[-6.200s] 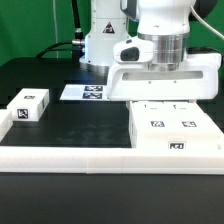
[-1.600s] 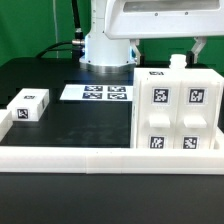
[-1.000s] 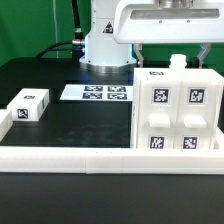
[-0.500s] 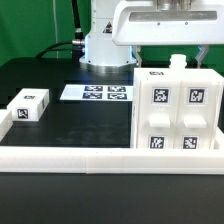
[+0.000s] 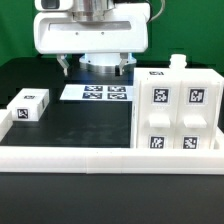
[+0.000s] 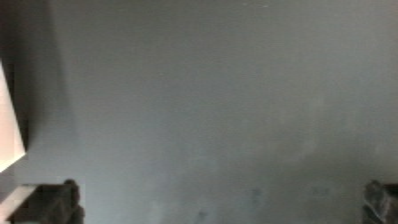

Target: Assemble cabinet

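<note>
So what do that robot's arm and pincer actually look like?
The smooth white-and-grey robot arm ends in a wide boxy white housing with rounded corners. Its pincer is two short, grey, narrow fingers sticking out under the housing, one near each end. No markings are visible.

Pincer [image 6: 217, 203] spread wide over dark table [image 6: 214, 100] (white sliver [image 6: 9, 130] at frame edge).

The end effector [image 5: 96, 66] hangs raised, pointing straight down, jaws spread wide apart.
</note>
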You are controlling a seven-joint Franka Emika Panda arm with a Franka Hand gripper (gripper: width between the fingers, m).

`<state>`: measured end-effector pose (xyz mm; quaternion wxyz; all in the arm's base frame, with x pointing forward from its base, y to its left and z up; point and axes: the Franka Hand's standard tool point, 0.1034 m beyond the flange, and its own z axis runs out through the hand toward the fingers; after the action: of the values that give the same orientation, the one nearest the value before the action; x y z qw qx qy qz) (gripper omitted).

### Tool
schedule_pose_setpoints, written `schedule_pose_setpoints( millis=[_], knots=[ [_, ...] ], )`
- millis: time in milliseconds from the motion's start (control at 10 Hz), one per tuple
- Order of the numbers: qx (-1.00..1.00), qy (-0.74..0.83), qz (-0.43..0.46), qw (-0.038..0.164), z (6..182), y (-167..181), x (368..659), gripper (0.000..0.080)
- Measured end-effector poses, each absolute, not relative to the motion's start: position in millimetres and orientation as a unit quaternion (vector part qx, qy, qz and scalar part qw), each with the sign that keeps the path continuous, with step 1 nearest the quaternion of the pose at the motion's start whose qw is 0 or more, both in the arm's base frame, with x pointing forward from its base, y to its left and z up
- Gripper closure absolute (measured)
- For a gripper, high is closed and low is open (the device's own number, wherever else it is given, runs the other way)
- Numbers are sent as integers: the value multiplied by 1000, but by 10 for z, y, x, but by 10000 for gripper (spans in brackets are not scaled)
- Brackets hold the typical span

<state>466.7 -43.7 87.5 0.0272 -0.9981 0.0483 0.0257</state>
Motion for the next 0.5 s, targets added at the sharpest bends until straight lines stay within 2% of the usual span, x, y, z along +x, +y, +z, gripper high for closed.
schedule_pose_setpoints(
  millis=[300, 500],
  knots=[
    [-999, 40, 25, 25, 860, -832, 4613, 2],
    [-999, 10, 29, 15, 666, -1525, 4345, 2]
  ],
)
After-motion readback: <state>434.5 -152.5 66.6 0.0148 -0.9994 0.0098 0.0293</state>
